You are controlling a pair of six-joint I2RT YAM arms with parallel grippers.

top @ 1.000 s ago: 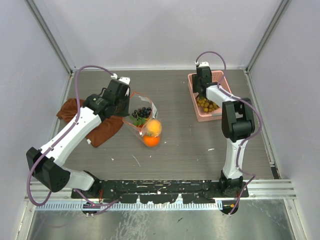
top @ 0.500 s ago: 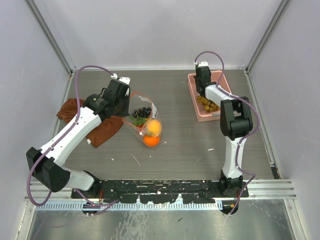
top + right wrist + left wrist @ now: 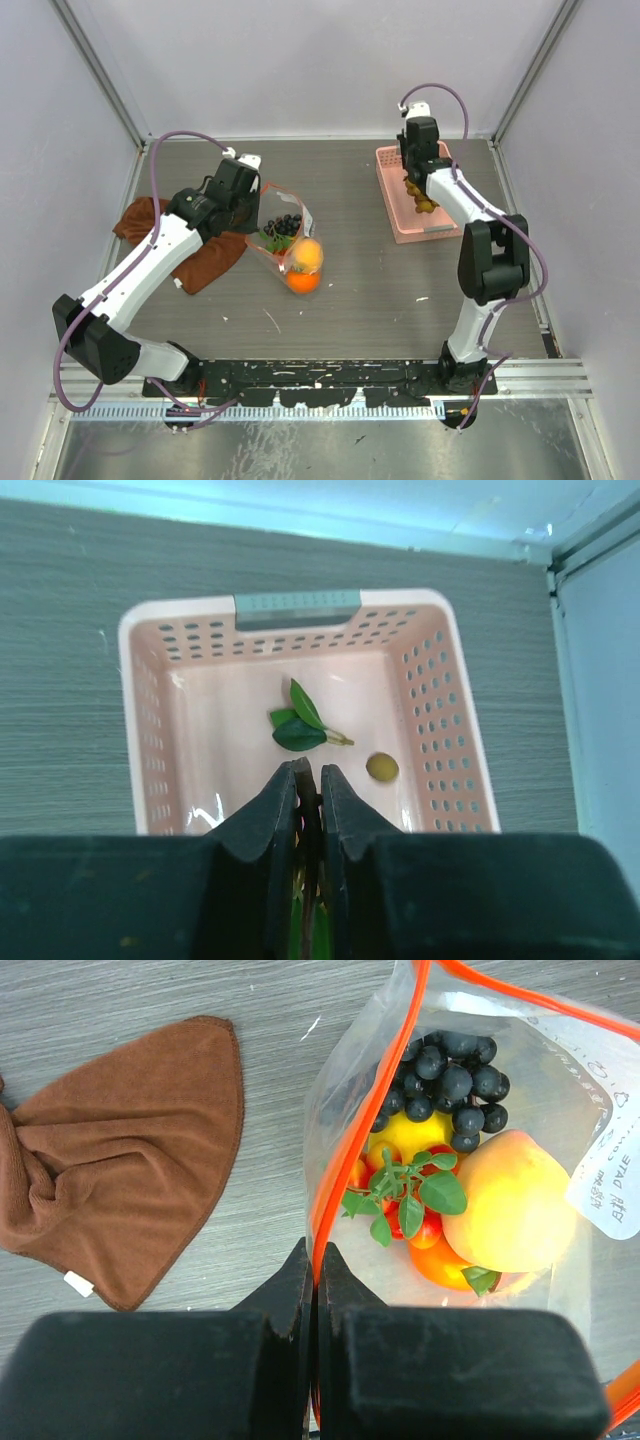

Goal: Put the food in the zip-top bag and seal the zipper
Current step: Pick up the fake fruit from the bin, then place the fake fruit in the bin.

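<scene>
Two arms are working well apart on the table (image 3: 380,300). At centre left of the overhead view my left gripper (image 3: 315,1260) is pinched tight on the zipper (image 3: 375,1100), the orange-red strip along the mouth of the clear bag (image 3: 345,1135). The jaws meet on the strip at the lower middle of the wrist view.

The bag lies on the table with its mouth gaping toward the upper right of that view. Inside I see dark grapes (image 3: 450,1075) at the top, a yellow fruit (image 3: 410,1135) under them, a large peach-coloured fruit (image 3: 515,1200) to the right, an orange fruit (image 3: 445,1260) low down, and a green leafy sprig (image 3: 410,1190) over small red pieces. The brown cloth (image 3: 120,1170) lies crumpled at the left, apart from the bag.

At upper right of the overhead view my right gripper (image 3: 413,172) is closed on the bunch of tan berries (image 3: 420,195), which hangs over the pink basket (image 3: 440,700). On the basket floor lie a leaf cluster (image 3: 298,725) and one loose berry (image 3: 381,768) just to its right.
</scene>
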